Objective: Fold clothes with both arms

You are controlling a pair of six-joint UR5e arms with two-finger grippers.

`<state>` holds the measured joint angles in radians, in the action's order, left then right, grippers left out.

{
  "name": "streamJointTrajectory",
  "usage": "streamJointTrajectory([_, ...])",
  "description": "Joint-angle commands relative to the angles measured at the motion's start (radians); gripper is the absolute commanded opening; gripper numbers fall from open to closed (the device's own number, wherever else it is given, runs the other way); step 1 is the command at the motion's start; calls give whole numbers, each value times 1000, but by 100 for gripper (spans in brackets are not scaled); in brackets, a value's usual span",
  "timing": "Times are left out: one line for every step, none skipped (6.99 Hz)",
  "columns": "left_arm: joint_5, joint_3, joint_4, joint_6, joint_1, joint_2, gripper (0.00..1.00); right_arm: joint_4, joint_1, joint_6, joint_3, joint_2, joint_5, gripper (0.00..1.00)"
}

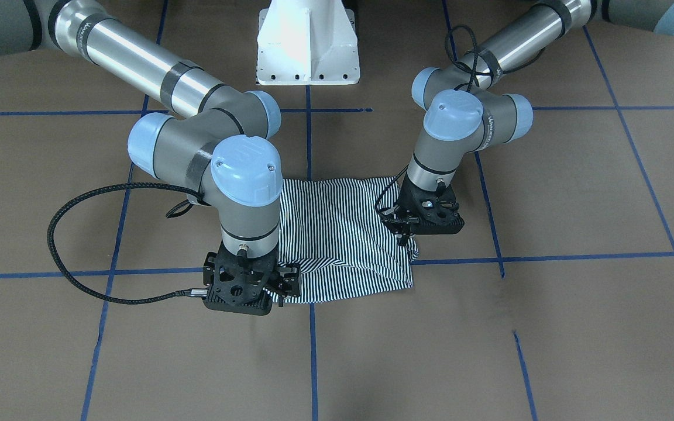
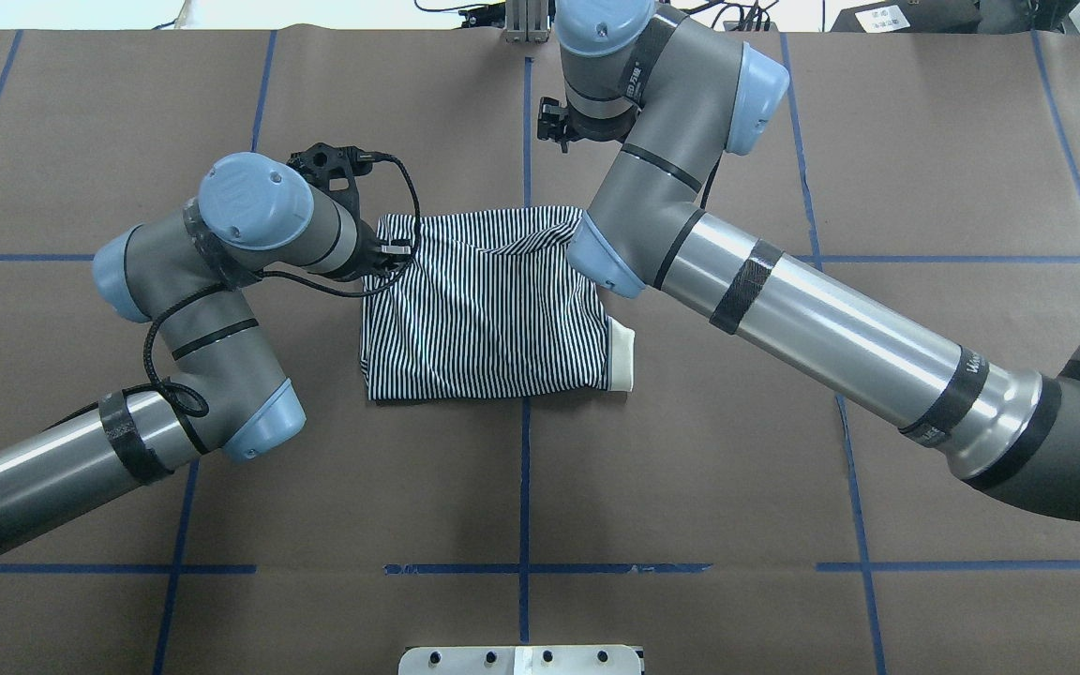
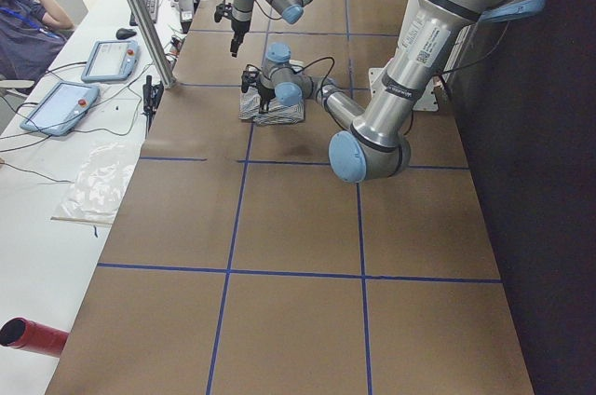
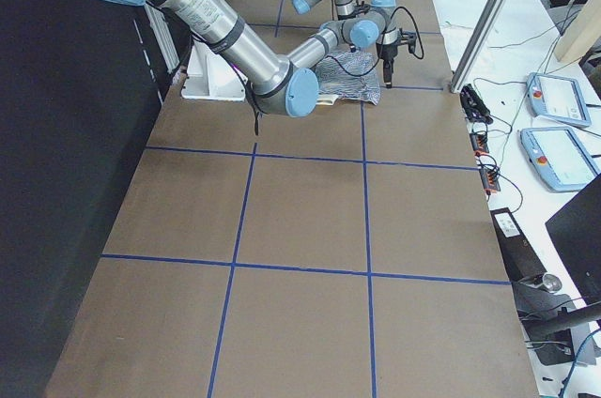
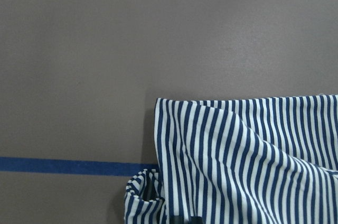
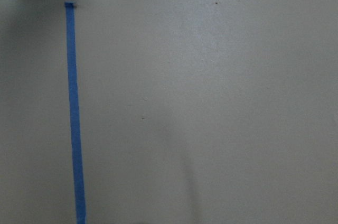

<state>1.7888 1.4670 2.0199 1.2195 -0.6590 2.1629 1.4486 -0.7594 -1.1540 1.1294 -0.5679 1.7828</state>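
Plainly, the striped polo shirt point(image 2: 484, 300) lies on the brown paper-covered table point(image 2: 737, 487) as a rough, doubled-over rectangle. Its cream collar point(image 2: 622, 352) pokes out of the side farthest from the left gripper's fingers. The left gripper point(image 1: 405, 233) is down at the shirt's edge, with the cloth rucked up directly beneath its fingers. The left wrist view shows stripes rising toward the fingertips but not the tips themselves, so I cannot tell whether they pinch the fabric or only stand over it. The right gripper point(image 1: 287, 282) hangs well above the table. Its fingers look spread and hold nothing, and below them there is no cloth, only bare paper and a blue tape line point(image 6: 74, 113).

I judge the shirt to be a light, limp knit. It will sag from any single pinch, and the stacked layers can slide over one another on the smooth paper. The best hold is probably two corners of one edge, one per gripper, nipping every layer between the fingers — away from the thicker collar. Carried across low and level, the fold should land flat.
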Motion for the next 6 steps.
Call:
streamJointTrajectory([-9, 70, -1, -6, -1, -43, 0, 1, 0, 0, 19, -13, 3, 100])
streamJointTrajectory([-9, 122, -3, -6, -1, -85, 0, 1, 0, 0, 50, -39, 3, 100])
streamJointTrajectory([-11, 162, -3, -6, 1, -113, 0, 1, 0, 0, 58, -46, 3, 100])
streamJointTrajectory([-11, 174, -4, -5, 4, -120, 0, 1, 0, 2, 58, -46, 3, 100])
streamJointTrajectory([-11, 173, -4, -5, 4, -120, 0, 1, 0, 2, 58, -49, 3, 100])
streamJointTrajectory([-9, 173, -6, -9, 6, -124, 99, -1, -1, 4, 58, -53, 4, 100])
